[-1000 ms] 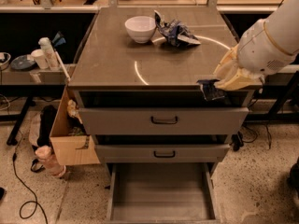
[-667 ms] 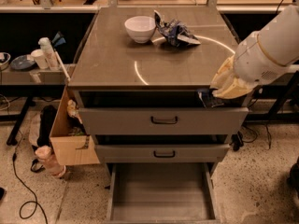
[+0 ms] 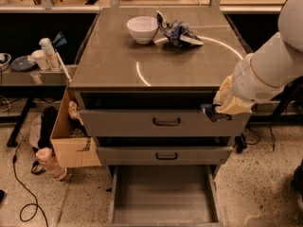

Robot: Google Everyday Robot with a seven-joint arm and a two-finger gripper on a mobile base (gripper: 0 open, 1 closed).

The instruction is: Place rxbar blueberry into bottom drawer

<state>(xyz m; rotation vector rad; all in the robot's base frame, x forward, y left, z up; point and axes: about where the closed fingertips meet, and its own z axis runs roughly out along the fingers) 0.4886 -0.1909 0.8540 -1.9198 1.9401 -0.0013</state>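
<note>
Now my gripper (image 3: 215, 113), mid-right of frame, pinches the rxbar blueberry (image 3: 207, 110). I should carry it down-left over the bottom drawer (image 3: 163, 195) before releasing.

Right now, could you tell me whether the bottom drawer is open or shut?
Open: the bottom drawer is pulled out, its grey floor showing. The gripper is beside the top drawer's right end.
</note>
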